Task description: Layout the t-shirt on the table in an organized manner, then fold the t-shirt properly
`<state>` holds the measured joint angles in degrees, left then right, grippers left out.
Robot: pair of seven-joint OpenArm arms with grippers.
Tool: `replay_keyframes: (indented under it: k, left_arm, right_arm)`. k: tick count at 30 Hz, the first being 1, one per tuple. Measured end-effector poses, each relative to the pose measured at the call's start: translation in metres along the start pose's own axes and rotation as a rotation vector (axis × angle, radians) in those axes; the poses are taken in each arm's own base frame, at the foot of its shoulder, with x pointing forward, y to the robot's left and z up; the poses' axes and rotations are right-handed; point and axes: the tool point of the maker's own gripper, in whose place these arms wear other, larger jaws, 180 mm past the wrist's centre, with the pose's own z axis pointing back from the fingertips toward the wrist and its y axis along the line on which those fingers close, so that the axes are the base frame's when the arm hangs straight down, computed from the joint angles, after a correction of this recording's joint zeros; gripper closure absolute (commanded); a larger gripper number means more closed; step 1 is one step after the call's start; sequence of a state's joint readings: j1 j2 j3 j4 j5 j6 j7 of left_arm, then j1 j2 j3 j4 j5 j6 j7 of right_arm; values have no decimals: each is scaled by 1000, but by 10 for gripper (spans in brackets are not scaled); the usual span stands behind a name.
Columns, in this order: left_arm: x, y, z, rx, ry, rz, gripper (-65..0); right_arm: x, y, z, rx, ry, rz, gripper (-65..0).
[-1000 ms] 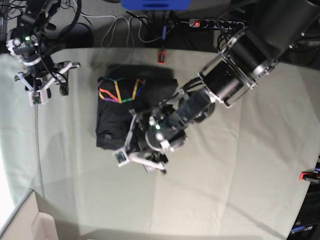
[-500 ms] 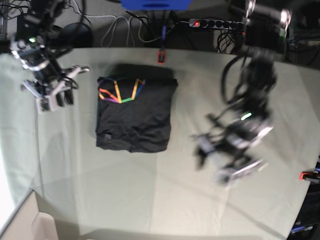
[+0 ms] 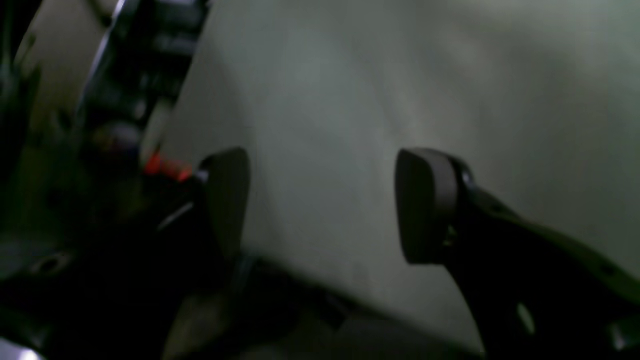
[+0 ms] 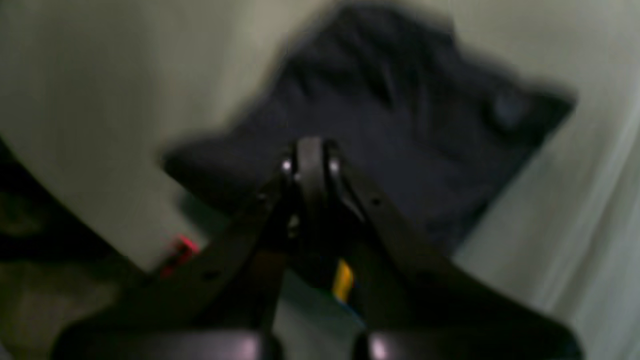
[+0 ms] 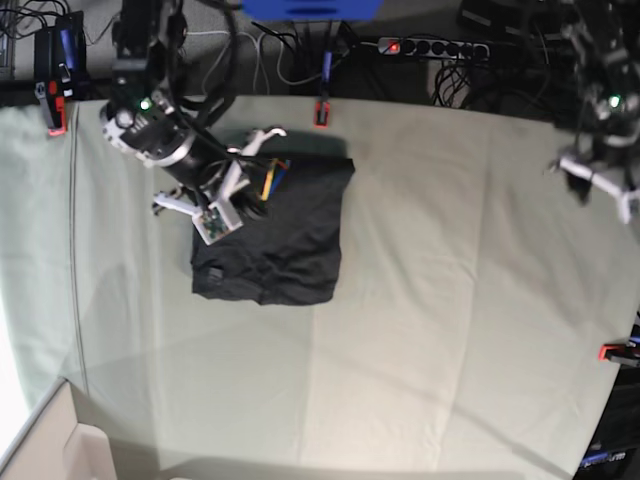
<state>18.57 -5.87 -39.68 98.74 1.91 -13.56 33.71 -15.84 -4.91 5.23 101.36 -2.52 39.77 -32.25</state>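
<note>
The black t-shirt (image 5: pixel 285 240) lies folded into a rough square on the pale green table (image 5: pixel 450 300); the right arm covers most of its rainbow graphic (image 5: pixel 273 176). My right gripper (image 5: pixel 257 202) hangs over the shirt's upper left corner. In the right wrist view its fingertips (image 4: pixel 310 150) are pressed together, shut, in front of the blurred dark t-shirt (image 4: pixel 400 135); no fabric shows between them. My left gripper (image 5: pixel 598 188) is far from the shirt at the table's right edge. In the left wrist view, the left gripper (image 3: pixel 325 205) stands open over the bare table (image 3: pixel 350 100).
Red clamps sit at the table's edges: back middle (image 5: pixel 322 112), back left (image 5: pixel 55 110) and right (image 5: pixel 612 351). A power strip (image 5: pixel 430 47) and cables lie behind the table. A pale box corner (image 5: pixel 60 445) is at the front left.
The left arm has pulled off the shirt and swung out to the table's right edge. The right arm has come in from the left edge over the shirt's corner, and its jaws have shut.
</note>
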Motion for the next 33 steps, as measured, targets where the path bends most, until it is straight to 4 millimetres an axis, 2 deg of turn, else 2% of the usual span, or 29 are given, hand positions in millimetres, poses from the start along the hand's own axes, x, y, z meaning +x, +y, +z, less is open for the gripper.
replay_keyframes:
  k: [3,6,10,13,17,21,26,30,31,33]
  left_arm:
    - [-13,23,7,63,17,48,-439]
    - [-27,37,14,98,49,56,-439]
    - [-40,40,19,101,78,43,-439]
    - [-41,40,20,101,80,43,-439]
    - [-44,39,21,100,87,45,-439]
    - [-45,39,21,99,87,48,-439]
    - [-46,38,21,98,90,49,-439]
    - [-51,37,24,90,97,45,-436]
    - [-55,37,26,90,109,34,-422]
    - [-62,39,29,93,131,30,-343]
  right_arm:
    - [-24,2,-6,30,59,-14,0]
    - [-44,-3,-7,33,107,-21,0]
    - [-55,3,-8,53,85,-55,0]
    - [-66,10,-7,67,87,-80,0]
    - [-80,8,-7,76,116,-86,0]
    - [-81,3,-4,66,120,-81,0]
    - [-60,-30,18,-49,77,-41,0]
    - [-42,-24,39,-67,27,0,0]
    - [-41,-22,43,-70,30,7,0]
    - [-45,-22,54,-87,39,12,0]
